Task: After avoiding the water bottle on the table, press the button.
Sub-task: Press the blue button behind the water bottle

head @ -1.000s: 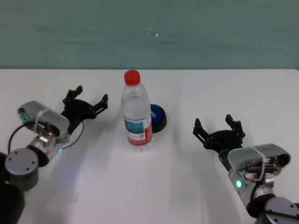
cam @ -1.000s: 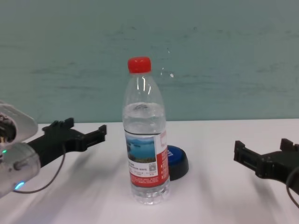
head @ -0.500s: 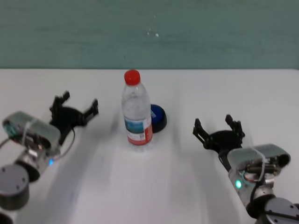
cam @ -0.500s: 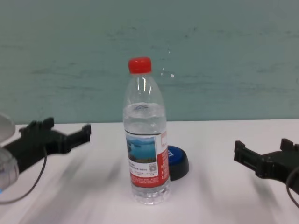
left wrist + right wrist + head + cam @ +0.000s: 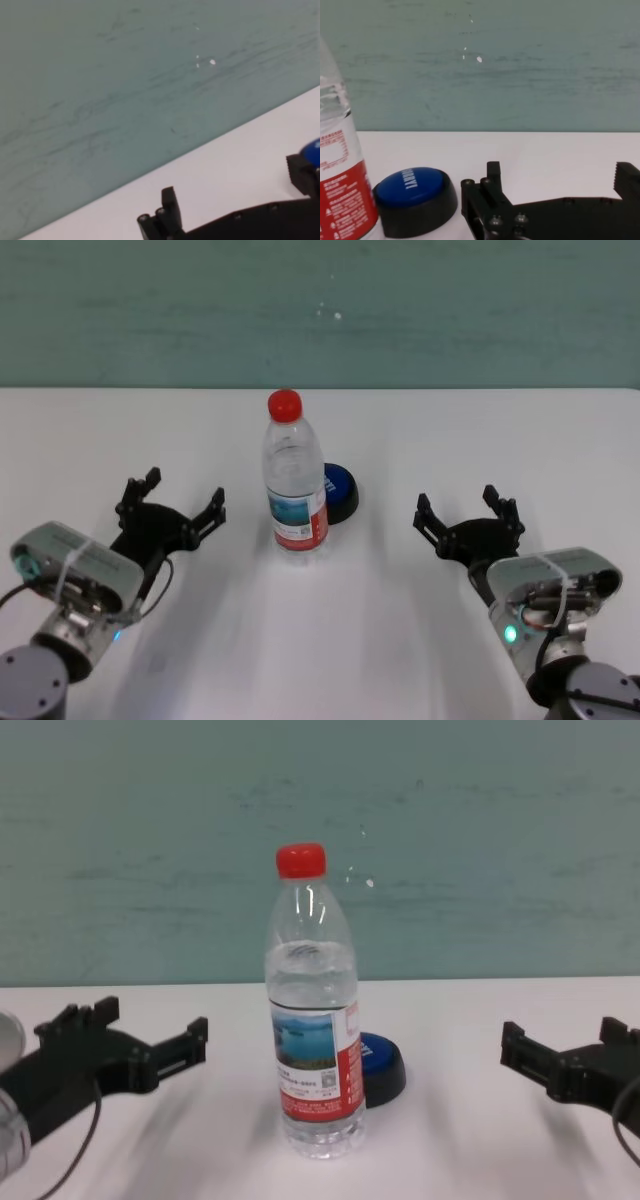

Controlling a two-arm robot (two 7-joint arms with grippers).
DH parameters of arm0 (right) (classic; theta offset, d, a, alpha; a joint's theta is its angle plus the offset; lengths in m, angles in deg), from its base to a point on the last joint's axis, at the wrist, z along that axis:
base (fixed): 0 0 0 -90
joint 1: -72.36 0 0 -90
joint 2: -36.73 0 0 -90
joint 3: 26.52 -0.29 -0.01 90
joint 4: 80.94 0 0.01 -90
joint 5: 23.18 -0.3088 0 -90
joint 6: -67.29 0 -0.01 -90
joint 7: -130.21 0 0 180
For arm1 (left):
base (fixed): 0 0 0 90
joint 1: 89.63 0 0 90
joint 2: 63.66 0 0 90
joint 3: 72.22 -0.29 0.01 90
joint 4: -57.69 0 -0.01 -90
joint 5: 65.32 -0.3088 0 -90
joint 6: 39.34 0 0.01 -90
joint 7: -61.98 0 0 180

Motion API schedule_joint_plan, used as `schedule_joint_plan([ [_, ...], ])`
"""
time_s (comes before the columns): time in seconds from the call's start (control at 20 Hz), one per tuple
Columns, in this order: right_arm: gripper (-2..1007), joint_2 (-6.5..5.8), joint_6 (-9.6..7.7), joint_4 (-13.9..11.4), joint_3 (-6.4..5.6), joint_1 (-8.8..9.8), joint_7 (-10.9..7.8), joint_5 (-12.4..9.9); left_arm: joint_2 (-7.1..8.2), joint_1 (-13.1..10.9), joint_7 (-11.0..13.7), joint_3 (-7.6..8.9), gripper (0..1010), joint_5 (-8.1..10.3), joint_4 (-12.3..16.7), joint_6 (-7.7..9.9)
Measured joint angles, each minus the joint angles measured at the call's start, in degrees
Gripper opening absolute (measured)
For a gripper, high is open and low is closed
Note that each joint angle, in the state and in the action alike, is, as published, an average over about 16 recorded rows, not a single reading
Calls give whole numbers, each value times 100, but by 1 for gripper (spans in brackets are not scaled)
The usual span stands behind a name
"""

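Note:
The water bottle (image 5: 296, 480), clear with a red cap, stands upright at the middle of the white table (image 5: 350, 640). It also shows in the chest view (image 5: 312, 1050) and the right wrist view (image 5: 340, 190). The blue button (image 5: 340, 492) sits just behind it, to its right, partly hidden by it (image 5: 384, 1065); it is in full view in the right wrist view (image 5: 414, 195). My left gripper (image 5: 182, 498) is open and empty, left of the bottle and apart from it (image 5: 140, 1028). My right gripper (image 5: 465, 512) is open and empty, right of the button (image 5: 560, 180).
A teal wall (image 5: 320, 310) runs along the table's far edge. Bare tabletop lies around the bottle on both sides and toward the near edge (image 5: 450, 1150).
My left arm has drawn back toward the table's near side, first swinging left and then back toward the bottle, its gripper still open. The right arm, bottle and button have not moved.

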Motion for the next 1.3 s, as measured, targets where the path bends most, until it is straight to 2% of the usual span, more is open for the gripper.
schedule_joint_plan([
  [0.45, 1004, 0, 0, 0, 0, 0, 0, 0, -110, -837, -150, 118, 1000, -123, 874, 161],
  [0.75, 1004, 0, 0, 0, 0, 0, 0, 0, -163, -1315, -166, 212, 1000, -110, 1279, 163],
  [0.95, 1004, 0, 0, 0, 0, 0, 0, 0, -168, -1548, -145, 260, 1000, -94, 1403, 85],
  [1.3, 1004, 0, 0, 0, 0, 0, 1, 0, -99, -1746, -30, 299, 1000, -46, 1324, -265],
])
